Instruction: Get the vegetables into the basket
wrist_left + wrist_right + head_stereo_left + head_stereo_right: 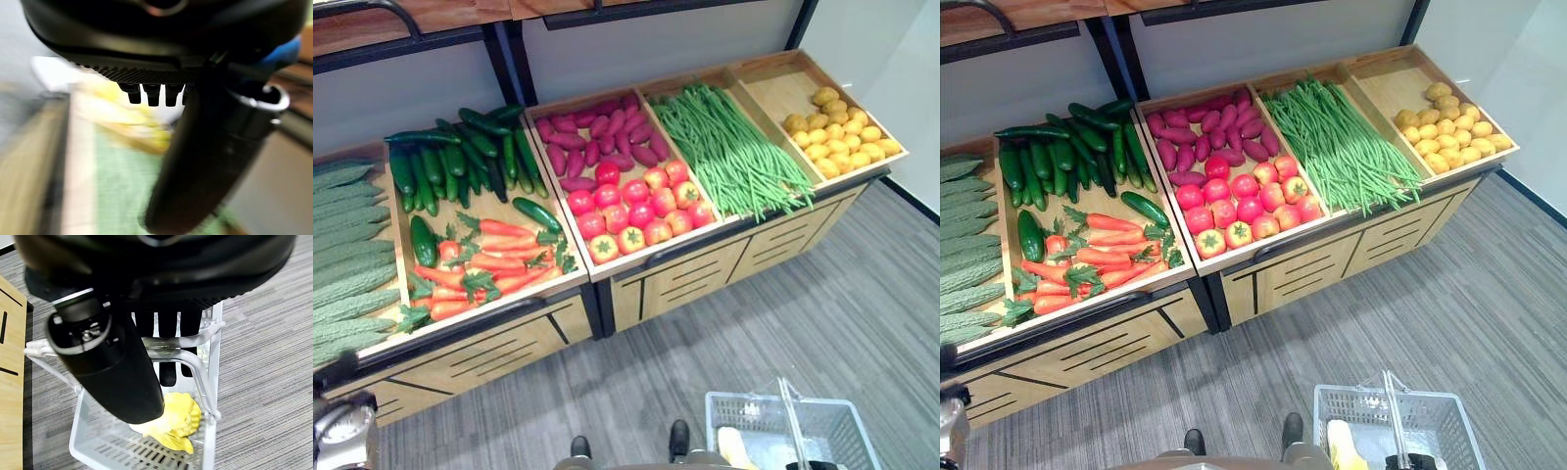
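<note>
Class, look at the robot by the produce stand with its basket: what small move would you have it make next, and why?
Probably reach the left hand toward the carrots nearest it. The right hand grips the basket handle, which holds just one yellow item, so the left hand looks free to pick.

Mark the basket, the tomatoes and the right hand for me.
basket (pixel 1449 416), right eye view, on its far rim corner.
tomatoes (pixel 636 211), left eye view, middle of the pile.
right hand (pixel 166 345), right wrist view, on a finger curled round the basket's handle.
</note>
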You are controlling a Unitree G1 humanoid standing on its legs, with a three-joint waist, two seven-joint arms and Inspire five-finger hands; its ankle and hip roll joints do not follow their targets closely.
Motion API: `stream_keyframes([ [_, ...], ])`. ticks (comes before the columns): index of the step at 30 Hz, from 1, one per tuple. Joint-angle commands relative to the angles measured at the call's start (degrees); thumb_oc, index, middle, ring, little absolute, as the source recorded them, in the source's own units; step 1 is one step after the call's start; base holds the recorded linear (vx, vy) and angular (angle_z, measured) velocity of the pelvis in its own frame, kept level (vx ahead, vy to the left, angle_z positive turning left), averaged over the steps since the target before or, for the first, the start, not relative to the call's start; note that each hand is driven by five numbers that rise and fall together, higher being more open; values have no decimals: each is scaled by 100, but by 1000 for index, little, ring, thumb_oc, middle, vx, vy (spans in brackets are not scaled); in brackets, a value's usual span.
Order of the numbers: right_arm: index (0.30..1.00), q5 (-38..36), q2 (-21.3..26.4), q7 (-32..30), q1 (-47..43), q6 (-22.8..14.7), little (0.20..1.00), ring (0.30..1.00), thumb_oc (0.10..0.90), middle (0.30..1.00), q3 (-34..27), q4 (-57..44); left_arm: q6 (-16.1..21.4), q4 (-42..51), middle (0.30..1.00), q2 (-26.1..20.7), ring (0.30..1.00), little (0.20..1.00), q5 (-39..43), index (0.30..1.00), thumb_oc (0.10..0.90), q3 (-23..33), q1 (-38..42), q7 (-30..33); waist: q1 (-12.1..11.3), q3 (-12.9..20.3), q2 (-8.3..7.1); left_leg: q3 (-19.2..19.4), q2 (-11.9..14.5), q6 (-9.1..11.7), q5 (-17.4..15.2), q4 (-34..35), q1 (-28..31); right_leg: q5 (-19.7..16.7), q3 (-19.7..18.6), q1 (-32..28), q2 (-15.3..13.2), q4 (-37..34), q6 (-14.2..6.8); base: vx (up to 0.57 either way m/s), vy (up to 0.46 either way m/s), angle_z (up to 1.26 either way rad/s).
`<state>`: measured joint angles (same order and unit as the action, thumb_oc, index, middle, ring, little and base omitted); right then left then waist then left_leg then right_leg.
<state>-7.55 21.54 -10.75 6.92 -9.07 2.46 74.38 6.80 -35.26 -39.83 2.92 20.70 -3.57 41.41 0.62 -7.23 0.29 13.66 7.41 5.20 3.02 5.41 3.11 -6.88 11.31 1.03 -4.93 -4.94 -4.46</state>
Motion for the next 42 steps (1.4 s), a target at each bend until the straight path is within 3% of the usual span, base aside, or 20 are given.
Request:
stream_keyframes([
  [1,300,59,304,-147,-424,-191,300,300,400,300,-7,-97,48,207,1000,-745,1000,1000,-1727,1000,900,-495,574,-312,194,-160,-223,-114,57,260,-93,-41,118,240,-217,-197,-449,45,-607,-16,27,9],
  [5,300,115,468,-22,-603,-229,300,300,400,300,100,-487,416,310,1000,-1172,1000,1000,-1843,1000,900,-1526,1180,-1310,288,-274,-188,-98,37,241,-71,-41,41,184,-307,-79,-475,67,-622,-25,47,1],
  [9,300,133,562,81,-688,-261,300,300,400,300,167,-688,545,245,1000,-1542,1000,1000,-1818,1000,900,-2223,1683,-1945,370,-346,-162,-43,27,229,-53,-41,-28,136,-388,41,-482,69,-644,-17,38,-8],
  [24,300,148,592,68,-905,-281,300,300,400,300,289,-699,366,-3,1000,-1597,1000,1000,-2419,1000,900,-3370,2874,-2035,501,-498,-169,58,63,228,-16,-41,-206,78,-576,371,-454,115,-654,3,7,-3],
  [32,300,172,614,30,-1040,-261,300,300,400,300,408,-680,145,-326,1000,-1531,1000,1000,-2630,1000,900,-3716,3429,-1931,560,-584,-145,79,73,227,10,-41,-286,60,-647,510,-440,127,-652,6,6,-2],
  [33,300,161,644,15,-1080,-251,300,300,400,300,418,-742,77,-327,962,-1542,962,962,-2700,962,873,-3879,3562,-2048,577,-627,-141,83,76,226,25,-41,-333,51,-670,572,-431,140,-650,-8,12,-5],
  [34,300,148,651,8,-1094,-244,300,300,400,300,421,-739,83,-380,772,-1571,772,772,-2742,772,737,-3980,3640,-2107,582,-643,-137,88,72,226,33,-41,-353,43,-681,593,-432,145,-649,-14,18,-6],
  [35,300,133,663,7,-1114,-233,300,300,400,300,414,-728,77,-401,643,-1601,643,643,-2788,643,645,-4085,3697,-2174,582,-657,-134,91,71,224,36,-41,-367,35,-690,611,-435,148,-653,-6,18,-6],
  [36,300,120,678,17,-1143,-235,300,300,400,300,427,-734,80,-414,585,-1633,585,585,-2873,585,604,-4231,3763,-2267,590,-679,-130,95,70,222,40,-41,-380,26,-704,636,-438,151,-657,-3,15,-7],
  [37,300,120,674,18,-1143,-236,300,300,400,300,420,-733,81,-423,484,-1632,484,484,-2872,484,531,-4248,3783,-2267,583,-680,-133,95,70,222,40,-41,-382,26,-705,639,-438,152,-658,-7,17,-8],
  [38,300,109,704,26,-1157,-237,300,300,400,300,408,-784,95,-347,300,-1723,300,300,-2977,300,400,-4414,3830,-2444,592,-710,-125,107,66,221,43,-41,-400,13,-723,677,-434,156,-662,-3,11,-8],
  [42,300,116,725,66,-1159,-212,300,300,400,300,375,-810,115,-267,300,-1832,300,300,-3056,300,400,-4623,3853,-2776,587,-753,-125,118,64,220,44,-41,-411,4,-740,701,-441,154,-668,0,7,-3],
])
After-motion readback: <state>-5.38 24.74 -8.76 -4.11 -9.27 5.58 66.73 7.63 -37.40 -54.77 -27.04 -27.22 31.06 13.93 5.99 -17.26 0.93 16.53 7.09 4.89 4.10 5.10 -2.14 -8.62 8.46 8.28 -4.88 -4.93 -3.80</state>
